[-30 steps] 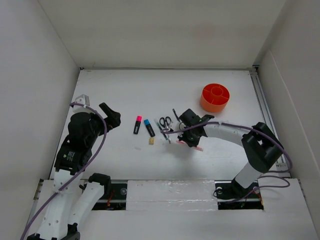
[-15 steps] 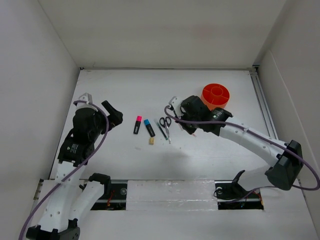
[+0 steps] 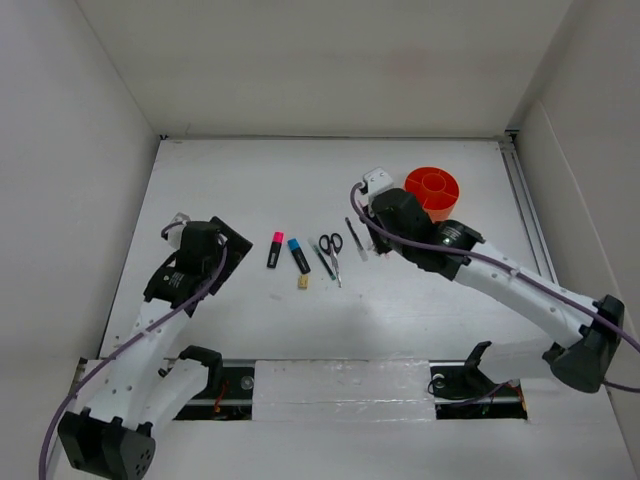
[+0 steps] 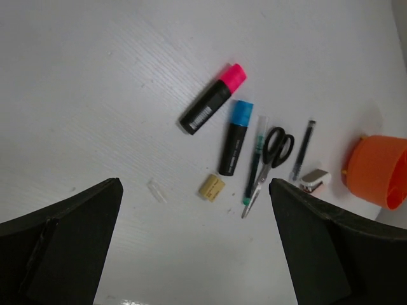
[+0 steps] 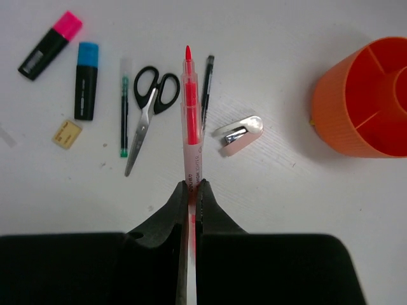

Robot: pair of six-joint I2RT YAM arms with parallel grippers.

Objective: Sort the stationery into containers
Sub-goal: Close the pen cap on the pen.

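Note:
My right gripper point(image 5: 193, 184) is shut on a pink pen point(image 5: 190, 121) that points forward, held above the table. The orange organiser point(image 5: 369, 101) stands to its right, also in the top view point(image 3: 432, 193) just beside the right gripper point(image 3: 388, 208). On the table lie the pink highlighter point(image 5: 51, 44), blue highlighter point(image 5: 86, 71), scissors point(image 5: 149, 101), a green-tipped pen point(image 5: 124, 108), a dark pen point(image 5: 206, 89) and a yellowish eraser point(image 5: 67, 134). My left gripper point(image 4: 195, 184) hangs open and empty above the table, near the eraser point(image 4: 211, 187).
A small pinkish-white clip-like item point(image 5: 238, 135) lies between the dark pen and the organiser. A tiny clear scrap point(image 4: 156, 190) lies left of the eraser. White walls close the table at the back and both sides.
The right arm has lifted the pink pen off the table and carried it back, toward the organiser. The left arm has moved down over the table's left part.

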